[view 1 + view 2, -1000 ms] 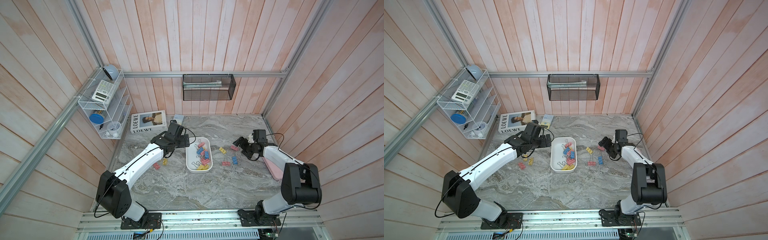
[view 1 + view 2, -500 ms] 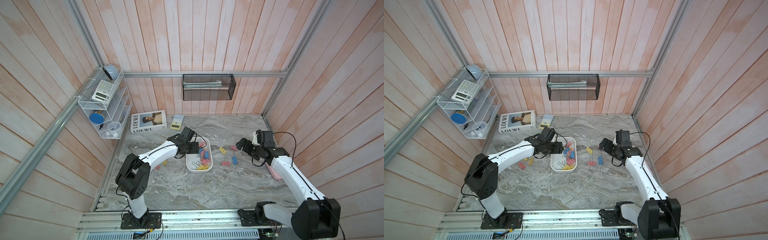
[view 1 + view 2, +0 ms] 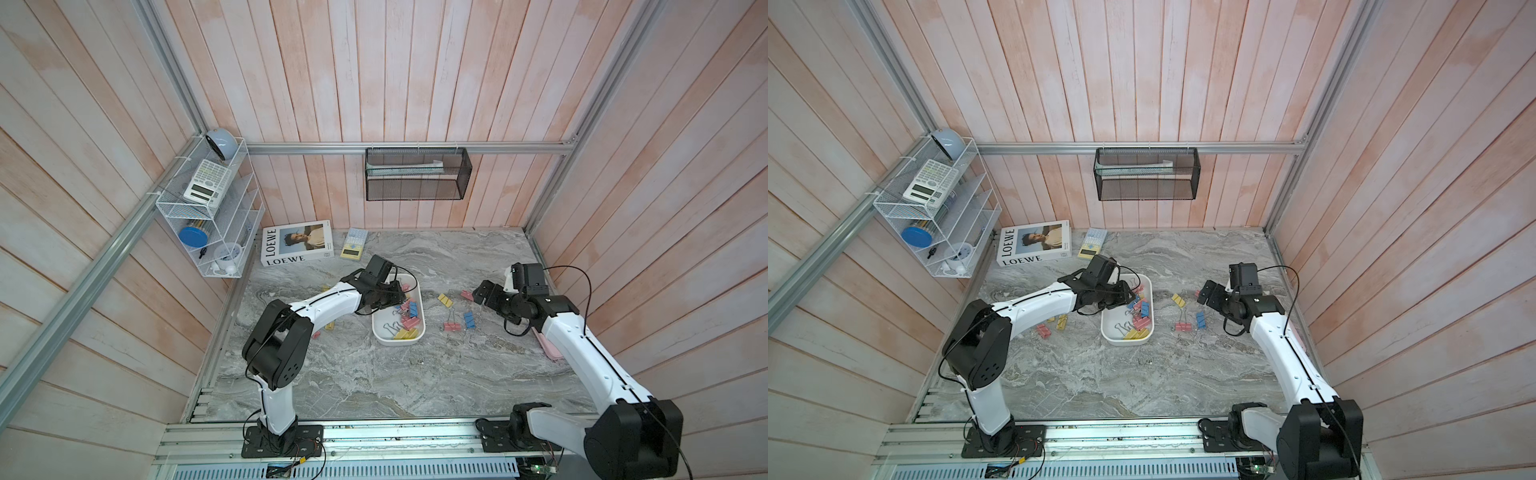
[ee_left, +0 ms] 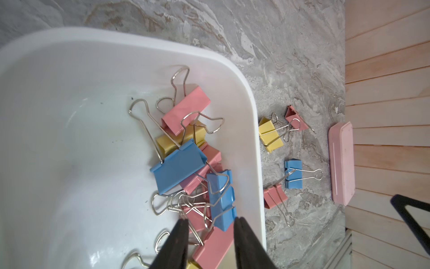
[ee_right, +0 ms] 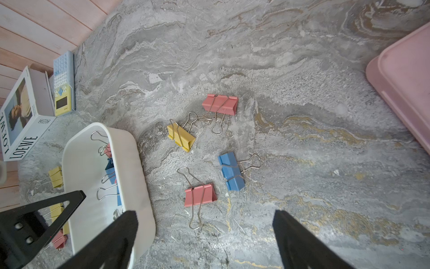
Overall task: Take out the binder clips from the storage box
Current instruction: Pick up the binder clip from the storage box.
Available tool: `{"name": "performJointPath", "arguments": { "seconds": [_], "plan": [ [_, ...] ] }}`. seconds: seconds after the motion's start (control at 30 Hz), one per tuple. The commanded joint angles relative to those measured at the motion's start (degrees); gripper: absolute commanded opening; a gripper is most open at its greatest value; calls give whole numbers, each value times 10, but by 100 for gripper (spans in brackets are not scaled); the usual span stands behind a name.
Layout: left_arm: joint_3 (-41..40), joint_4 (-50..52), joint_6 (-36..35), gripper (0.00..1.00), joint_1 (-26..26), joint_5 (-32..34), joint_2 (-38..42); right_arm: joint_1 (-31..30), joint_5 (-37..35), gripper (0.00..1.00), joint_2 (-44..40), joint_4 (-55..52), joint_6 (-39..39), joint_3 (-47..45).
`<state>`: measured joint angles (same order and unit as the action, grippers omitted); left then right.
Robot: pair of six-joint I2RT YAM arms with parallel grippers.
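Note:
The white storage box (image 3: 384, 337) (image 3: 1112, 332) sits mid-table with several pastel binder clips (image 3: 409, 322) piled at its right side. My left gripper (image 3: 401, 297) (image 3: 1129, 297) (image 4: 210, 222) reaches into the box. Its jaws stand a narrow gap apart above the end of a blue clip (image 4: 221, 200). The pads are still closing and touch neither that clip nor the wire handles. My right gripper (image 3: 482, 293) (image 3: 1208, 293) (image 5: 204, 212) hangs wide open and empty over loose clips right of the box: pink (image 5: 220, 104), yellow (image 5: 181, 137), blue (image 5: 231, 172), pink (image 5: 200, 195).
More clips (image 3: 1062, 322) lie left of the box under my left arm. A pink lid (image 3: 550, 349) (image 5: 407, 81) lies by the right wall. A LOEWE book (image 3: 297, 243) and a calculator (image 3: 354, 244) lie at the back. A wire rack (image 3: 208, 216) and a mesh basket (image 3: 417, 174) hang on the walls.
My left gripper has moved right, from beside the box into it, and its jaws have narrowed from wide open. The right gripper stays open but has risen and shifted a little.

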<state>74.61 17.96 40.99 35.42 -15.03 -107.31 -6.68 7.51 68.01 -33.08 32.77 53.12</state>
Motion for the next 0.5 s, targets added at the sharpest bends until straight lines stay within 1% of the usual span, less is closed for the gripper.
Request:
{"name": "performJointPath", "arguments": {
  "seconds": [0.0, 0.23, 0.3, 0.37, 0.47],
  "plan": [
    [-3, -23, 20, 30, 0, -25, -20, -5, -13, 98, -8, -14, -6, -1],
    [-11, -24, 28, 29, 3, -36, -29, -5, -16, 98, -14, -16, -5, -4],
    [-14, -31, 31, 24, 3, -39, -30, -6, -15, 98, -14, -16, -5, -4],
    [-18, -39, 37, 23, 3, -42, -31, -7, -15, 98, -14, -15, -4, -3],
    [-27, -55, 47, 16, 2, -50, -32, -9, -14, 98, -15, -15, -3, -2]
  ]
}}
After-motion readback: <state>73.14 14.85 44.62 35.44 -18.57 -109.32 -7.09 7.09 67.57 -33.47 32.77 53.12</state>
